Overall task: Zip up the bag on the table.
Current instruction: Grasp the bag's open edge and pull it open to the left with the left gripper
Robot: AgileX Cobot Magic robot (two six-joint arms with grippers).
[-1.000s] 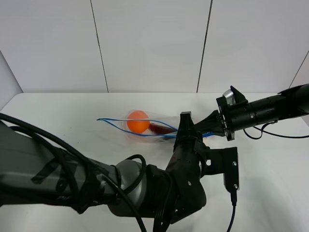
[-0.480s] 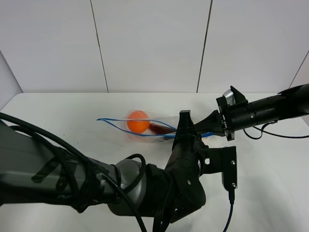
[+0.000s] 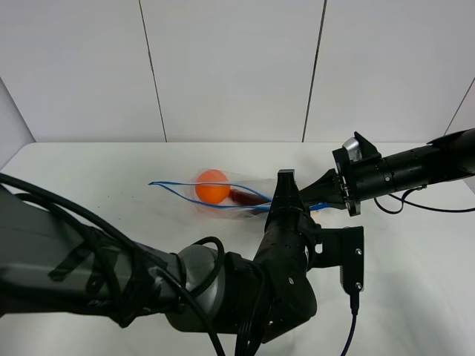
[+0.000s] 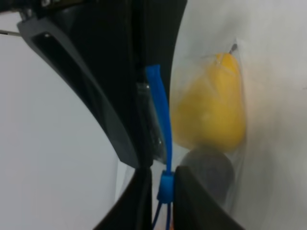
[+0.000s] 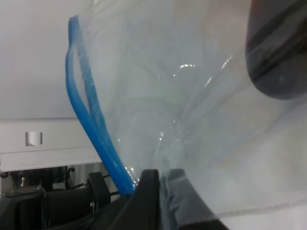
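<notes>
The clear bag lies on the white table, its blue zipper strip gaping open toward the left end. An orange ball shows through the plastic. In the left wrist view a yellow piece and a dark one lie inside the bag. My left gripper is shut on the blue zipper slider, close to the bag's right end. My right gripper is shut on the plastic at that right end, beside the zipper strip.
My left arm's dark bulk fills the near middle of the table and hides the bag's near right part. A cable trails on the table under the right arm. White wall panels stand behind the table.
The left jaws have closed in onto the zipper slider. Neither arm nor the bag has visibly shifted.
</notes>
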